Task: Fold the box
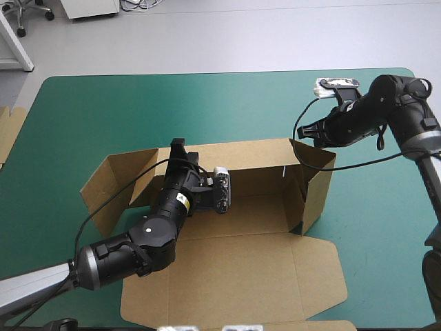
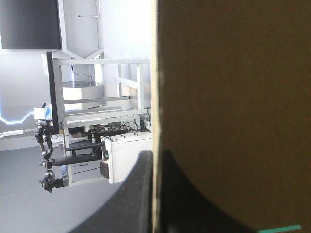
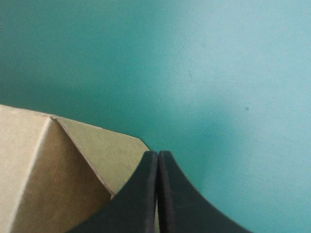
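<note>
You have one box [image 1: 255, 207] near the middle of the teal-green table [image 1: 103, 103], partly formed; its back wall [image 1: 248, 155] stands up, its right end wall [image 1: 318, 183] stands up, its left end flap [image 1: 103, 183] splays outward, and its lid [image 1: 234, 276] lies flat toward the near edge. Your left gripper [image 1: 178, 148] is clamped on the back wall's top edge, the sheet edge-on between the all-but-closed fingers [image 2: 138, 194]; I judge this hold keeps the wall upright while the ends are worked. Your right gripper [image 1: 308, 134] sits at the far right corner, just outside the board, its fingers pressed together into one arch; no sheet can be made out between them, so I judge it placed to push that corner rather than grip it. Count: two grippers, one box, two walls raised, one end flap down, one lid flat; one edge of spare board [image 1: 8, 134] shows at the table's left edge.
</note>
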{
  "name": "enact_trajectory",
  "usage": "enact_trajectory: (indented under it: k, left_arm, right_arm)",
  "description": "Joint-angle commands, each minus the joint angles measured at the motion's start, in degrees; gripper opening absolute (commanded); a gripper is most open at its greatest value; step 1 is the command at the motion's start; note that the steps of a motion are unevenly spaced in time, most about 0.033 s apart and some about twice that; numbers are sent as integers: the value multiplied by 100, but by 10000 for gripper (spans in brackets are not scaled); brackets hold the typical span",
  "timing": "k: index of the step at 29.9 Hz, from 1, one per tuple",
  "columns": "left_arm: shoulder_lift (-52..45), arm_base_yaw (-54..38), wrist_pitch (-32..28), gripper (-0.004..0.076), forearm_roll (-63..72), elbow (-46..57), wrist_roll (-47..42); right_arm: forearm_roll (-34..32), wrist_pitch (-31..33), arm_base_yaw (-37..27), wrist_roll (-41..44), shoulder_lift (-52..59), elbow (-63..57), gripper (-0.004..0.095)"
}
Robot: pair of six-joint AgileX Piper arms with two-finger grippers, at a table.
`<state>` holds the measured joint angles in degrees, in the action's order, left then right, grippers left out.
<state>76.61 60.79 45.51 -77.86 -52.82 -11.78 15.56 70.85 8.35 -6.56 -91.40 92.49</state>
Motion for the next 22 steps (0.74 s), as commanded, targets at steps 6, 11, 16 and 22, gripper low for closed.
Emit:
enact_trajectory:
  k: [6, 11, 16, 22]
  left_arm:
    - [-210, 29, 107, -11, -370, -135, -61]
    - [-210, 29, 100, -11, -393, -135, -173]
    - [-210, 29, 100, -11, -393, -135, -177]
    - [-210, 29, 95, -11, -393, -135, -199]
  right_arm:
    - [-185, 51, -33, 13, 674, -336, -19]
    - [-89, 9, -33, -28, 945, -1002, -19]
    - [160, -395, -33, -211, 1427, -1503, -19]
    - [294, -1452, -33, -775, 2207, -2500, -19]
